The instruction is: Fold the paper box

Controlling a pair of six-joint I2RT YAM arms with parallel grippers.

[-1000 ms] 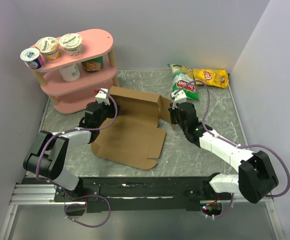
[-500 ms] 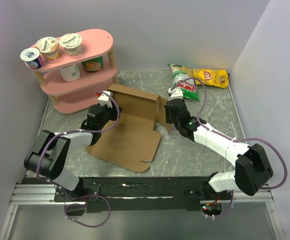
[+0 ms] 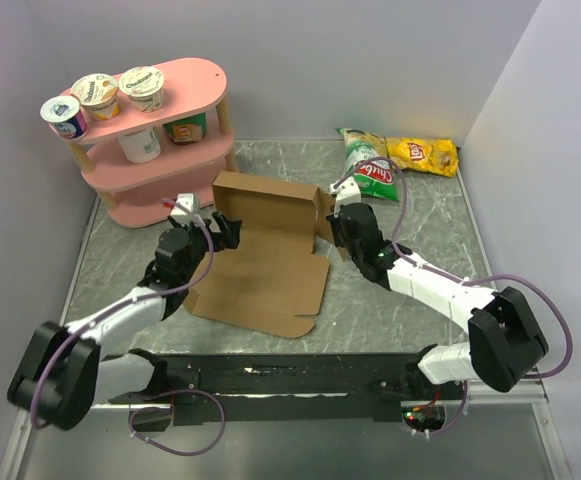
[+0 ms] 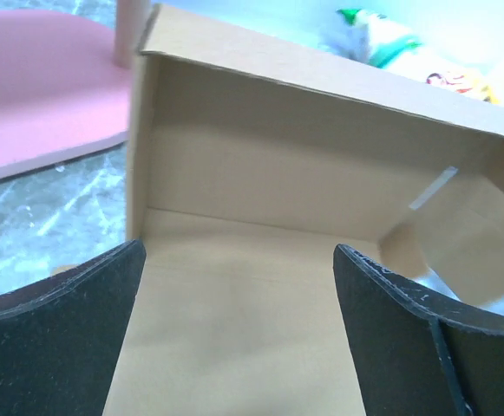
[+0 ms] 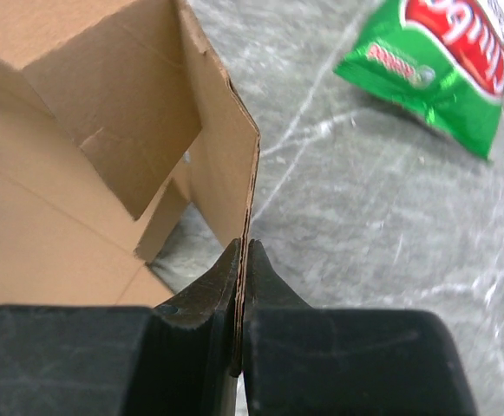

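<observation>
Treat the paper box (image 3: 265, 270) as light, plain brown cardboard: stiff across each panel, weak at the score lines, likely to slide on the smooth table (image 3: 430, 250) under a sideways push. Lies mid-table with the base panel flat, the rear wall raised at 12 o'clock and a side flap upright at 3 o'clock. Take hold at a free flap edge close to its crease, never mid-panel.

Right gripper (image 5: 241, 282): clamped edge-on over the upright side flap, cardboard pinched thin between both fingers. Arm reaching in from 5 o'clock, forearm low, wrist turned toward the box.

Left gripper (image 4: 238, 347): spread wide, holding nothing, poised over the base panel at the box's 9 o'clock side and aimed at the rear wall. Probably clear of the cardboard, though not confirmable here. Arm stretched from 7 o'clock.
</observation>
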